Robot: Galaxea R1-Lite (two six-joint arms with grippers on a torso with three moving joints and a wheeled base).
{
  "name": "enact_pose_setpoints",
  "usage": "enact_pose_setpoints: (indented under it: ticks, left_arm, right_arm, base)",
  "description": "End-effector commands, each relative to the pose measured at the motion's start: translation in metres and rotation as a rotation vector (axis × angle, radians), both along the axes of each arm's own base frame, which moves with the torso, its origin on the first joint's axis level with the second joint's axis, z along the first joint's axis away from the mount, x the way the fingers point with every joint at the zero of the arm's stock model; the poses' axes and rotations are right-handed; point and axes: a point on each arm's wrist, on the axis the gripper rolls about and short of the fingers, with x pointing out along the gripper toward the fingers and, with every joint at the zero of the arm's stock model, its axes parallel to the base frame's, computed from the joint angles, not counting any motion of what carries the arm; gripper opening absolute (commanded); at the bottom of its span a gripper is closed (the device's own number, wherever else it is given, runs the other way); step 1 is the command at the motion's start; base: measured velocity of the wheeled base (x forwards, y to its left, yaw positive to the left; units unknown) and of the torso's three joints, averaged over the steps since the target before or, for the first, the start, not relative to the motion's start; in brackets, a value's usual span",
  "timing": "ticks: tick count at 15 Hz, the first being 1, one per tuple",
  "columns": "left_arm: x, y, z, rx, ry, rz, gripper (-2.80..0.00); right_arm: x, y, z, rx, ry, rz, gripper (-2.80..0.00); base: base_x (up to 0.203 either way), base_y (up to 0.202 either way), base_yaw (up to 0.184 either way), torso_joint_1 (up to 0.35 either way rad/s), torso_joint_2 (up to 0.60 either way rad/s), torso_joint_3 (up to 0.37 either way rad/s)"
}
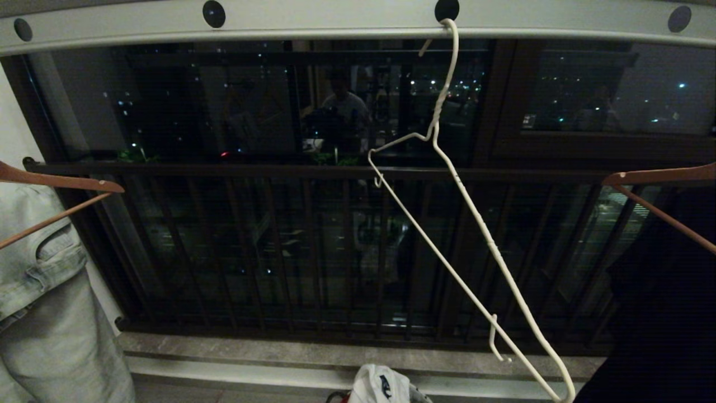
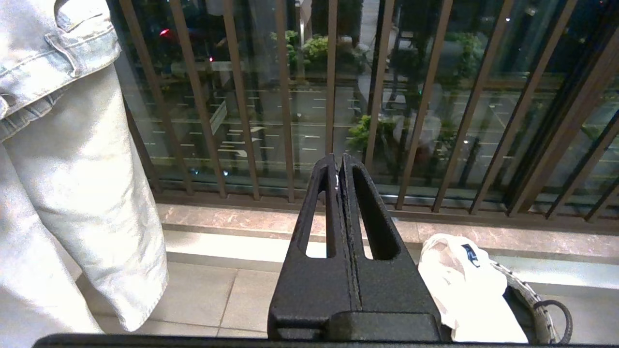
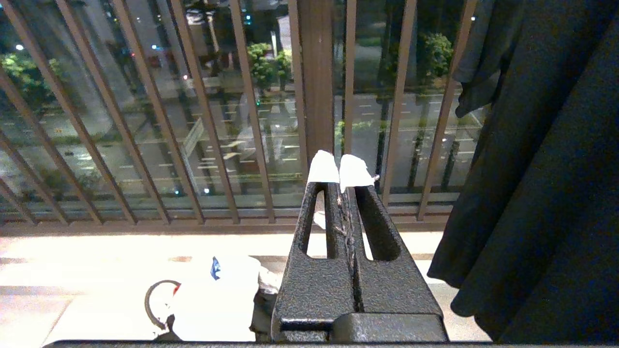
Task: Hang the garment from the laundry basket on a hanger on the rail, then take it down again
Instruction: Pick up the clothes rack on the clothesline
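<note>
The white wire hanger [image 1: 447, 224] hangs bare and tilted from a hole in the light-grey rail [image 1: 335, 22]. Low at the bottom edge, the white garment [image 1: 377, 385] lies bunched in the laundry basket [image 2: 537, 302]; it also shows as a white garment [image 2: 464, 285] with a bit of blue print and as a bright white garment [image 3: 213, 299]. My left gripper [image 2: 338, 162] is shut and empty, held above the floor left of the basket. My right gripper [image 3: 340, 174], with white-taped tips, is shut and empty, to the right of the basket. Neither arm shows in the head view.
Pale denim jeans [image 1: 45, 302] hang on a brown wooden hanger [image 1: 56, 184] at the left. A dark garment [image 1: 660, 302] hangs on another wooden hanger [image 1: 660, 176] at the right. The dark balcony railing [image 1: 335, 246] and window stand behind; a stone sill [image 1: 251, 350] runs below.
</note>
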Motion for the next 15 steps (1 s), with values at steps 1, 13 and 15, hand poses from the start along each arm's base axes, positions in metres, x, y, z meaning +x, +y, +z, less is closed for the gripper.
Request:
enact_pose_setpoints:
  ticks: [1,13,15]
  left_arm:
    - [0.0001,0.0,0.0,-0.001,0.001,0.001,-2.8]
    - [0.0,0.0,0.0003,-0.001,0.001,0.002,-2.8]
    - [0.0,0.0,0.0003,-0.003,0.001,0.002,-2.8]
  right_arm:
    - [0.0001,0.0,0.0001,0.001,0.001,0.0,-2.8]
    - [0.0001,0.0,0.0001,0.001,0.001,0.0,-2.8]
    - [0.0002,0.0,-0.0003,0.001,0.002,-0.001,-2.8]
  base:
    - [0.0,0.0,0.0,0.0,0.0,0.0]
    - [0.0,0.0,0.0,0.0,0.0,0.0]
    - [0.0,0.0,0.0,0.0,0.0,0.0]
